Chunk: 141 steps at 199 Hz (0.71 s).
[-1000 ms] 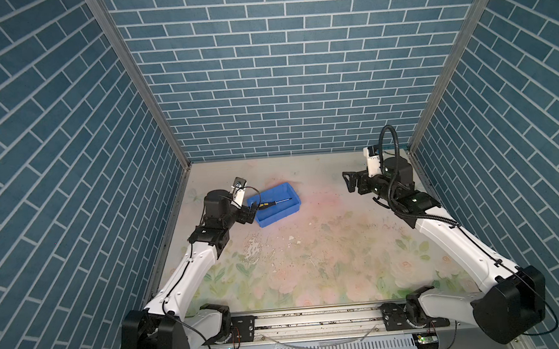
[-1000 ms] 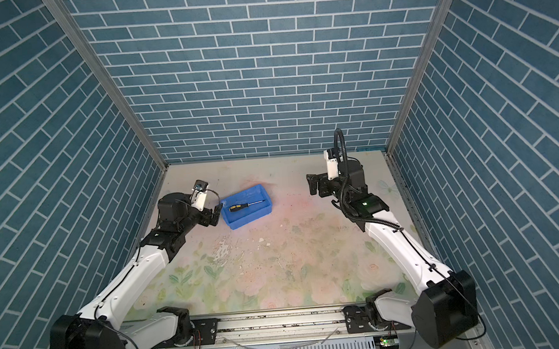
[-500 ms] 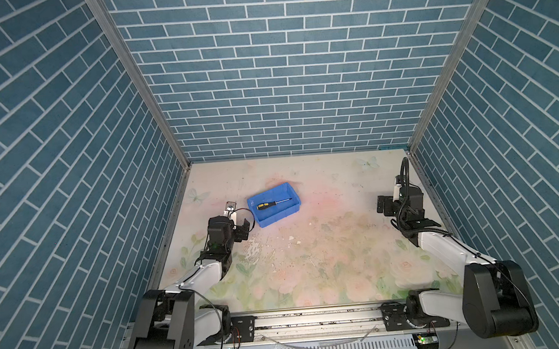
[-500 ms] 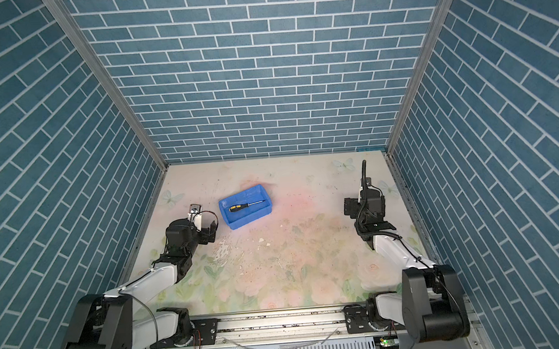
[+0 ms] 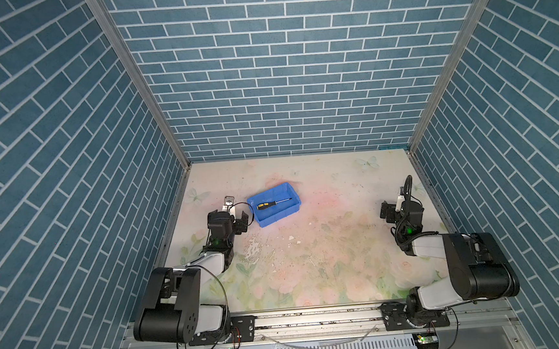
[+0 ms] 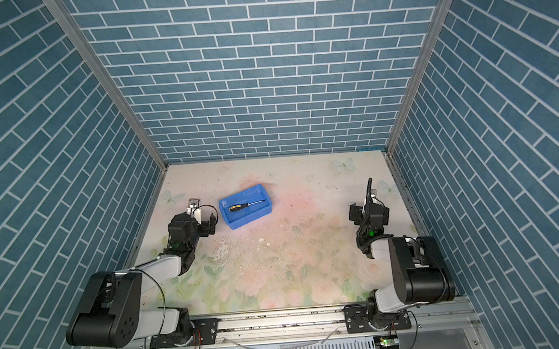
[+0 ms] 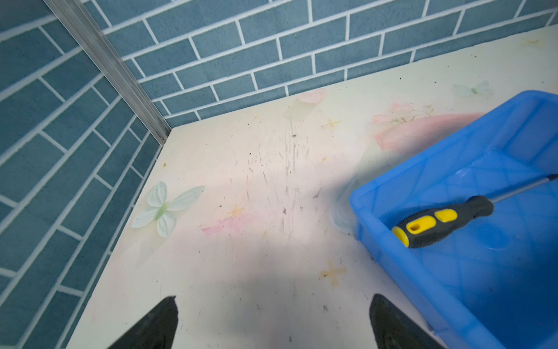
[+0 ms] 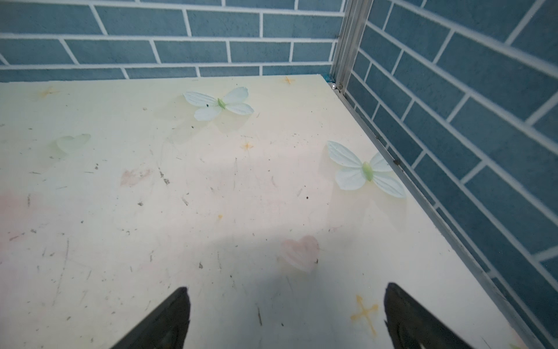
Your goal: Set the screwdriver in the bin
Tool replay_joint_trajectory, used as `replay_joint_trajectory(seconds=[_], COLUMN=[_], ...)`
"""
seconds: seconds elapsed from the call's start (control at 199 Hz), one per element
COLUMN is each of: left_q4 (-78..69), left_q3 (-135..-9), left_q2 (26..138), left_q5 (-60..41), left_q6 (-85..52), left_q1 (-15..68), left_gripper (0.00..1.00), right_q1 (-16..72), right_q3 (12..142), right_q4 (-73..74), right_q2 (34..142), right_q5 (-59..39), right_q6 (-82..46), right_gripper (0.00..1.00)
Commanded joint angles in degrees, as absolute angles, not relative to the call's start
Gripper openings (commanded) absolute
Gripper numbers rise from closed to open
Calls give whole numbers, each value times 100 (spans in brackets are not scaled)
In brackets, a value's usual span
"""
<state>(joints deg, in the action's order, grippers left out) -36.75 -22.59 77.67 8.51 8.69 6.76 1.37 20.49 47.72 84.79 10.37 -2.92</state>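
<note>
The screwdriver [image 5: 268, 204] [image 6: 240, 206], with its black and yellow handle and thin silver shaft, lies flat inside the blue bin [image 5: 276, 221] [image 6: 247, 222] at the back left of the table. In the left wrist view the screwdriver [image 7: 444, 222] rests on the floor of the bin [image 7: 407, 272]. My left gripper [image 5: 243, 222] [image 6: 210, 222] [image 7: 273, 299] stands open and empty just left of the bin, not touching it. Far from the bin, my right gripper [image 5: 400, 207] [image 6: 369, 211] [image 8: 287, 291] is open and empty over bare table near the right wall.
Blue brick walls close the table on three sides, with metal posts in the back corners. The floral tabletop [image 5: 311, 257] is scuffed and carries small white flakes [image 5: 291, 238]. Both arms are folded low by the front rail [image 5: 315, 317].
Both arms have drawn back toward the front rail and folded down, each staying open. The screwdriver and the bin have not moved.
</note>
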Motion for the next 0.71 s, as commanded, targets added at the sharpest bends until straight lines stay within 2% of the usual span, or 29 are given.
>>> replay_joint_trajectory(seconds=[0.0, 0.035, 0.347, 0.402, 0.704], left_q4=[-3722, -3833, -5426, -4857, -5125], left_q3=[-2298, -2296, -2073, -2240, -2170], left_q2=[7732, 7789, 8855, 8736, 8800], left_q5=[993, 993, 761, 653, 570], left_q6=[726, 786, 535, 408, 404], left_q1=[637, 642, 361, 280, 211], left_gripper=[100, 100, 100, 100, 100], right_q1=[1, -15, -113, -112, -113], right_q3=[1953, 2127, 2179, 2197, 2250], right_q4=[5590, 5028, 5042, 5024, 4948], right_q2=[8839, 8731, 8795, 8798, 8808], right_q5=[261, 258, 244, 250, 450], right_q6=[-11, -58, -136, -146, -258], right_gripper=[99, 99, 99, 99, 99])
